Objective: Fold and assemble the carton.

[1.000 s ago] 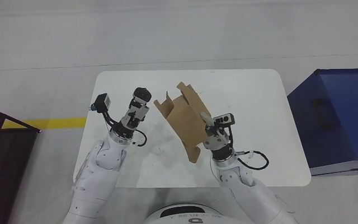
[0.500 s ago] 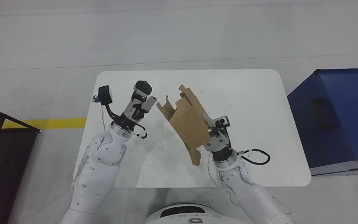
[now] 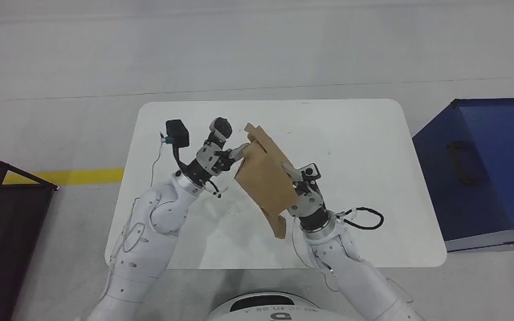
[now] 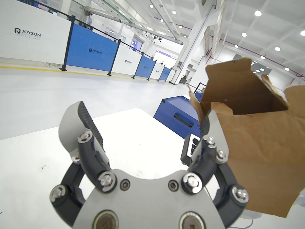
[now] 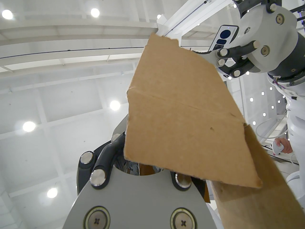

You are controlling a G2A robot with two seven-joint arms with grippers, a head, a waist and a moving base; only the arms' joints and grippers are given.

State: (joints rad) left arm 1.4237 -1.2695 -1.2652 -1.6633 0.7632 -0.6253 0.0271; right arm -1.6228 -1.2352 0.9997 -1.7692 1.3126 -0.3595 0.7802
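Observation:
The brown carton (image 3: 265, 178) is held tilted above the white table (image 3: 361, 136), partly unfolded, with its flaps at the far end. My right gripper (image 3: 294, 180) is shut on its near right side. In the right wrist view the carton (image 5: 181, 120) covers that gripper's fingertips. My left gripper (image 3: 234, 152) stands open at the carton's left edge. In the left wrist view one finger (image 4: 210, 125) rests against a carton (image 4: 252, 134) flap, and the other finger (image 4: 81, 117) is free over the table. The left gripper (image 5: 226, 59) also appears behind the carton's top corner.
A blue bin (image 3: 474, 172) stands on the floor to the right of the table. A dark object (image 3: 16, 217) sits at the left edge beside a yellow floor line (image 3: 80, 174). The table's right half is bare.
My left arm has swung right, bringing its open gripper from clear of the carton to its left edge. The carton has stayed roughly in place and its far flaps have closed in.

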